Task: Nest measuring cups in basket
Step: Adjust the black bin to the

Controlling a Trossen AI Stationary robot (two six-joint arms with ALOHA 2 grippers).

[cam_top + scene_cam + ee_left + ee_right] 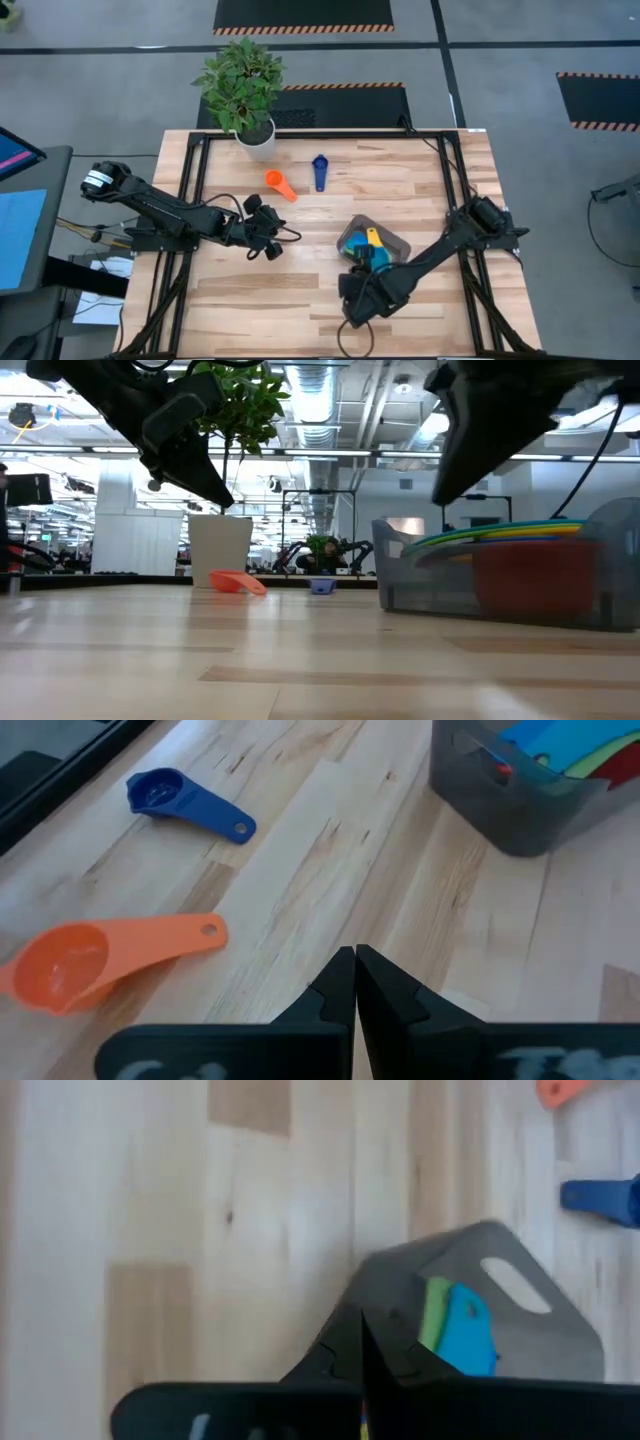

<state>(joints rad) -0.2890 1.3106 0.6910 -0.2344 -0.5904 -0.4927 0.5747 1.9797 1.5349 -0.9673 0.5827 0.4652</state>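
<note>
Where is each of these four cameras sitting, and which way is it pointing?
High view: overhead, facing straight down; table, both arms, plant.
Low view: at tabletop height, facing across; basket, both arms overhead.
Left wrist view: on the left arm, facing forward; its shut left pincer, orange cup, dark blue cup.
Right wrist view: on the right arm; its shut right pincer above the basket.
Shared: basket and both loose cups appear in all views.

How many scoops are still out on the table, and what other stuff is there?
Measuring cups out on the table: 2, the orange cup and the dark blue cup
Basket with nested cups, too stacked to count: 1
Plant pot: 1
Total: 4 things
</note>
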